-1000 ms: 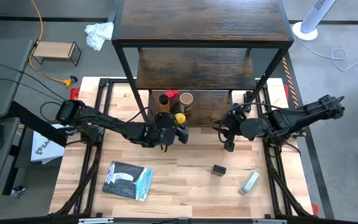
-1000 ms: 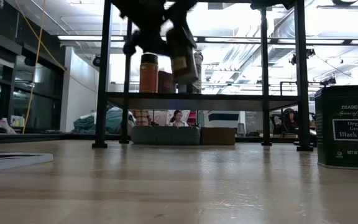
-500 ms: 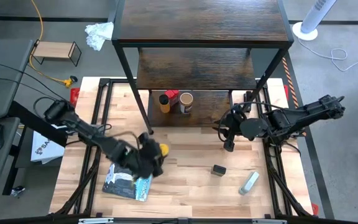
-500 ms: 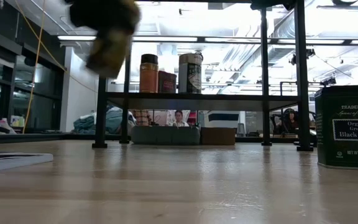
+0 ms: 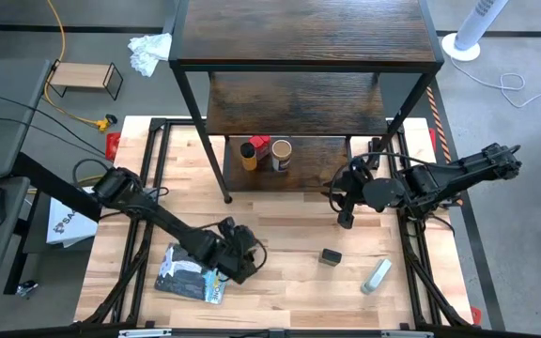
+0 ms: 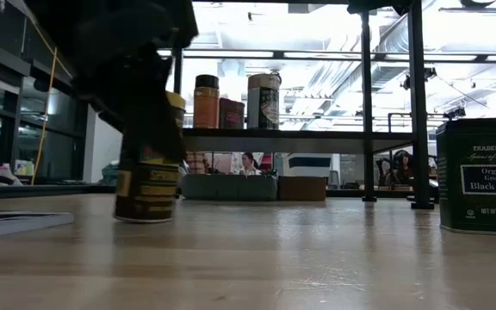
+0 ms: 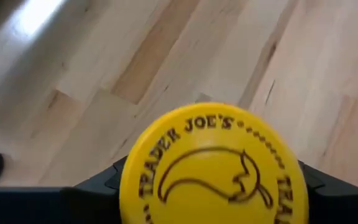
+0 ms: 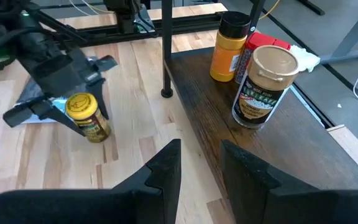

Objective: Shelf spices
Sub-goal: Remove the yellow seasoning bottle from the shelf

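Left hand [image 5: 238, 258] brought yellow-lidded jar [image 8: 89, 116] down beside packet [image 5: 193, 273], still gripping it.

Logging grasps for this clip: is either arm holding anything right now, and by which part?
The left gripper flanks the yellow-lidded jar just below its lid; whether it grips cannot be told. The right gripper holds nothing.

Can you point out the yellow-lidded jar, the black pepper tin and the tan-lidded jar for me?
yellow-lidded jar [image 8: 79, 104]: right wrist view, on its yellow lid.
black pepper tin [image 6: 482, 176]: low view, on its front label.
tan-lidded jar [image 8: 275, 62]: right wrist view, on its tan lid.
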You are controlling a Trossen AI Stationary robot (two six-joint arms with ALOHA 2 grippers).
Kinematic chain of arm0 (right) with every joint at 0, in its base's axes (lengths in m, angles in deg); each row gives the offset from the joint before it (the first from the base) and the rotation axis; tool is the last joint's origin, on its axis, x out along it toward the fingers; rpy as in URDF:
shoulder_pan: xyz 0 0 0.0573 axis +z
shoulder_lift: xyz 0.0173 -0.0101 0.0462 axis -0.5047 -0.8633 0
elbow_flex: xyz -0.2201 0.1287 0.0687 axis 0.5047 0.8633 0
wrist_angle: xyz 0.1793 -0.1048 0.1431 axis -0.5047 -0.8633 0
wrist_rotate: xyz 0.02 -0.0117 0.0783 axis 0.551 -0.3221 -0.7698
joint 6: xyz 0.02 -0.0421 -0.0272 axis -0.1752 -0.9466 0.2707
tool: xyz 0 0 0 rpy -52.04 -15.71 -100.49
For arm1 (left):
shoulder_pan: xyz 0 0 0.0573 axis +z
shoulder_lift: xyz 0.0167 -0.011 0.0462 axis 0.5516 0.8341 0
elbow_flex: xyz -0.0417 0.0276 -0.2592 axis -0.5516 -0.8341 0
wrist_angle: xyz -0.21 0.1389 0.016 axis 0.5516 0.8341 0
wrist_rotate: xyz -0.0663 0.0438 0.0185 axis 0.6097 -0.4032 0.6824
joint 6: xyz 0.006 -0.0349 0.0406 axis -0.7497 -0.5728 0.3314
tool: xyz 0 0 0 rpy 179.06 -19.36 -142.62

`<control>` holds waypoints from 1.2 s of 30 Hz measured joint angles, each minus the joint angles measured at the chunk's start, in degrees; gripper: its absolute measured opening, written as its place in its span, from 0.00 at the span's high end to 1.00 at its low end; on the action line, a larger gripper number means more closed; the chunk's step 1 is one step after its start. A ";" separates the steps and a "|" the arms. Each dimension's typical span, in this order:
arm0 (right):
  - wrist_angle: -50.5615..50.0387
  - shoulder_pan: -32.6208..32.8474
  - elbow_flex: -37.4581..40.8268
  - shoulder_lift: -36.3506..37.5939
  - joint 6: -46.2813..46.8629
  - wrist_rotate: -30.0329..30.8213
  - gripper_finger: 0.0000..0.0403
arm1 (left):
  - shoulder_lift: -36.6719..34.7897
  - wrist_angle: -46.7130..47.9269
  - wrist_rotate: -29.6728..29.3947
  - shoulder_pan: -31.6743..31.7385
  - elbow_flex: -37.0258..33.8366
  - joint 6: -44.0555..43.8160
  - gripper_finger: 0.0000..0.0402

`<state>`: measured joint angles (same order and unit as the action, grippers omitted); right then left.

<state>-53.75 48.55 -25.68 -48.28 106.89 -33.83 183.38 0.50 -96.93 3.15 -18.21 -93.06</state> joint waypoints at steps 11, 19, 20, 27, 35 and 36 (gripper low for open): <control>0.00 0.00 0.00 -0.02 -0.97 0.37 0.74 | -8.22 0.00 0.78 3.06 0.00 -0.03 0.43; -0.09 -1.07 0.00 0.00 -1.97 0.26 0.74 | -8.40 -0.17 7.63 5.53 0.04 3.02 0.43; -0.09 -1.31 0.00 0.00 -1.96 0.26 0.74 | -7.48 0.00 8.31 5.82 0.04 3.46 0.43; -0.09 -2.19 0.00 -0.01 -1.95 -2.35 0.74 | -4.39 -1.85 8.32 7.74 0.02 4.05 0.43; -0.53 -2.36 0.00 0.00 -3.02 -2.64 0.74 | -3.77 -6.42 6.43 7.97 0.02 4.11 0.43; -0.73 -2.47 0.00 -0.01 -3.02 -2.64 0.74 | -3.79 -6.51 7.10 7.97 0.06 5.35 0.43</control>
<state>-54.48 46.09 -25.68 -48.29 103.88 -36.48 179.59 -6.01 -89.83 11.13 -18.15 -87.70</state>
